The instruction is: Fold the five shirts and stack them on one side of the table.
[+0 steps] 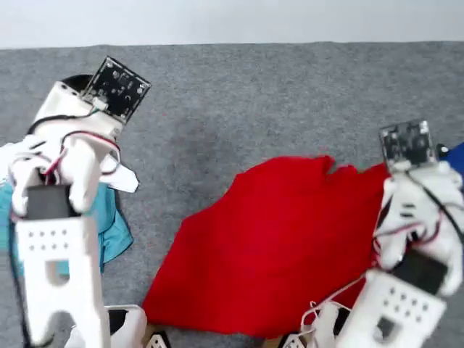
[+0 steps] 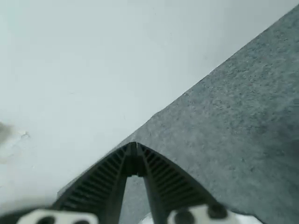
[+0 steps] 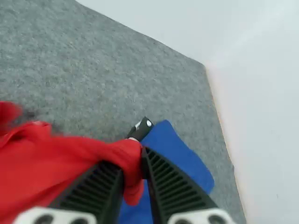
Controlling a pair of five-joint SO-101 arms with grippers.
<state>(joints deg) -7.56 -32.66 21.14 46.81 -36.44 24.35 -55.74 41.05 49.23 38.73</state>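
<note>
The right gripper (image 3: 140,150) is pinching a bunched edge of the red shirt (image 1: 268,246), which is lying spread over the middle and right of the grey mat (image 1: 254,101), its held edge just above a blue shirt (image 3: 180,154). The left gripper (image 2: 135,154) is hovering with fingers pressed together on nothing. The fold is likely going best with that edge carried low and straight across, not dragging the blue shirt.
</note>
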